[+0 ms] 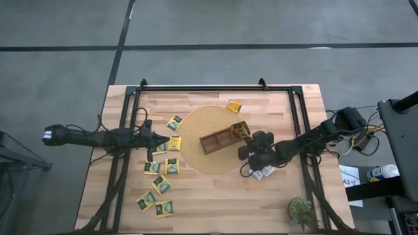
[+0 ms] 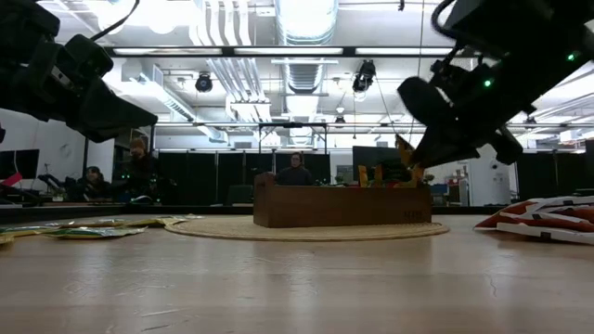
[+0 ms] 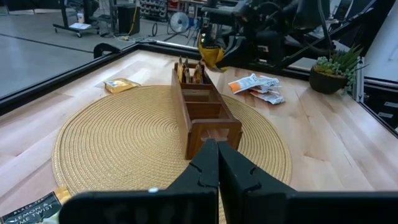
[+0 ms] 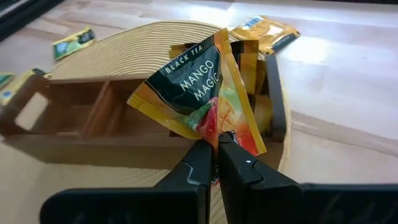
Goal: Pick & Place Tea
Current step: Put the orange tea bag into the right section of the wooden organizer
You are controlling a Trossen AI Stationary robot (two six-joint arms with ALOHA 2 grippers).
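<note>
The brown three-compartment tray (image 1: 215,141) stands on a round woven mat (image 1: 196,124). Its right end compartment (image 4: 252,93) holds upright orange packets. My right gripper (image 4: 216,146) hovers over that end, shut on an orange "Mango Magic" tea packet (image 4: 199,87). My left gripper (image 1: 167,138) is shut and empty at the mat's left edge, pointing at the tray (image 3: 202,106). Several yellow-green packets (image 1: 161,184) lie flat on the table left of the mat. One orange packet (image 1: 234,106) lies at the mat's far edge. White-and-orange packets (image 1: 263,172) lie beneath the right arm. My right gripper pinches the orange packet by one corner (image 4: 219,132) between its two fingertips. The packet sticks out beyond the fingertips, tilted, with its printed face to the wrist camera. In the low view the packet (image 2: 406,148) is lifted clear, just above the tray's right end.
A small potted plant (image 1: 302,210) stands at the table's near right corner. A black frame rail (image 1: 215,87) runs along the far edge and down both sides. Bare wood lies near of the mat. People sit in the room behind (image 2: 295,171).
</note>
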